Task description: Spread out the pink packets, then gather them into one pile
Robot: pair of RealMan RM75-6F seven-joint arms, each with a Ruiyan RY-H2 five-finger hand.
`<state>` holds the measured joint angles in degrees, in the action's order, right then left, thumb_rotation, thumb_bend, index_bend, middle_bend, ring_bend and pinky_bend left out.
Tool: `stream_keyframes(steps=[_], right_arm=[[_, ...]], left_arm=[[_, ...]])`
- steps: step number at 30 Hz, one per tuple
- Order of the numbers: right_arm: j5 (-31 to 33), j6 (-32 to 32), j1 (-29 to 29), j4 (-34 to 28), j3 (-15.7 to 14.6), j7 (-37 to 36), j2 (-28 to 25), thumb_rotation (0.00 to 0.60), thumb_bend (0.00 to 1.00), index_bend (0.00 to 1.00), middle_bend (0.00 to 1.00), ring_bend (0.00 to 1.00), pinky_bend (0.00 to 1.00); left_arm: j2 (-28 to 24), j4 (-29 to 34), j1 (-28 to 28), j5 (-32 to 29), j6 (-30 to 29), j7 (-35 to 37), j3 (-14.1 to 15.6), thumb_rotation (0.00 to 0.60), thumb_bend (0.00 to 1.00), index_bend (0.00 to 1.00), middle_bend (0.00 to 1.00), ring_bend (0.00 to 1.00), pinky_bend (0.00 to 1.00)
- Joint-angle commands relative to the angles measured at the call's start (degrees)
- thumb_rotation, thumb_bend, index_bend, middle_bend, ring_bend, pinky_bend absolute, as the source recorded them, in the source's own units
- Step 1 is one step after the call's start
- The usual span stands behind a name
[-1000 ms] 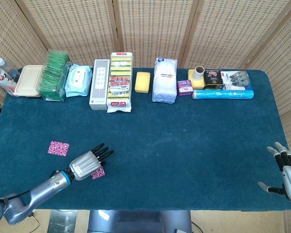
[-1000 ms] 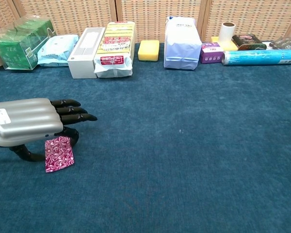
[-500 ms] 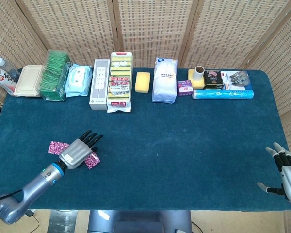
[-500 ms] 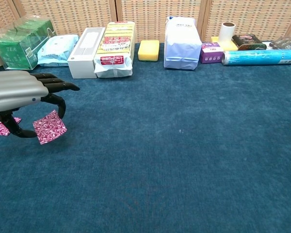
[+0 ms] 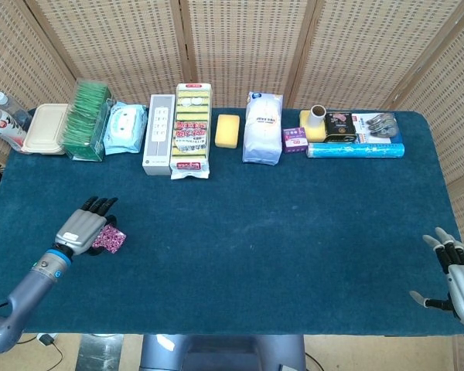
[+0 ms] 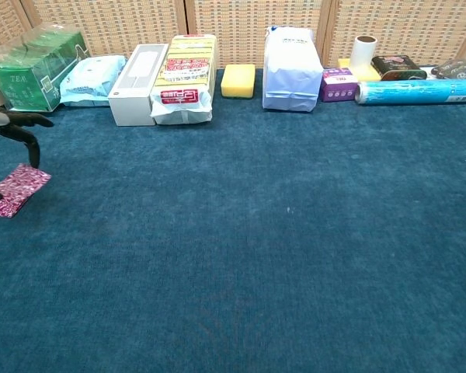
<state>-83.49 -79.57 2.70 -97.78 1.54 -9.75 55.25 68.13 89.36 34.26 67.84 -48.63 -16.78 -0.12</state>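
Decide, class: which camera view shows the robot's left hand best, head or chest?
The head view. It shows the whole left hand over the pink packet, with its forearm. The chest view catches only the dark fingers and a sliver of the silver back at the frame's left edge.

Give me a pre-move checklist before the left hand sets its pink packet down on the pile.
1. Left hand holds a pink packet: ok.
2. Second packet visible under the hand: cannot tell, hidden in both views.
3. Packet clear of the green tea box: ok, apart.
4. Right hand away from the work area, at the table's near right edge: ok.
5. Blue table cover flat around the packet: ok.
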Motion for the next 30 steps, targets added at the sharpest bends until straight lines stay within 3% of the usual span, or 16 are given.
stream_keyframes(steps=[1,8,13,30], right_arm=[[-0.07,0.13,0.07,0.00,-0.04,-0.04,0.00,0.600,0.00,0.09,0.00,0.00,0.00],[0.07,0.17,0.05,-0.04,-0.06,0.18,0.07,0.600,0.00,0.10,0.00,0.00,0.00],[-0.07,0.40,0.17,-0.10,-0.14,0.15,0.05,0.600,0.00,0.10,0.00,0.00,0.00],[-0.13,0.33,0.13,0.10,-0.14,-0.44,-0.09,0.600,0.00,0.10,0.00,0.00,0.00]], left_arm=[[-0.87,-1.70,-0.87,-2.36,0.87,1.58,-0.09,0.600,0.23,0.41,0.00,0.00,0.00],[-0.81,-4.22,-0.96,-5.73,3.47,1.63,0.68,0.600,0.23,0.41,0.00,0.00,0.00],[0.17,-5.33,-0.19,-11.44,6.01,-0.10,0.78,0.600,0.23,0.41,0.00,0.00,0.00],[3.04,-5.78,1.78,-16.17,4.36,-5.07,0.64,0.600,0.23,0.41,0.00,0.00,0.00]])
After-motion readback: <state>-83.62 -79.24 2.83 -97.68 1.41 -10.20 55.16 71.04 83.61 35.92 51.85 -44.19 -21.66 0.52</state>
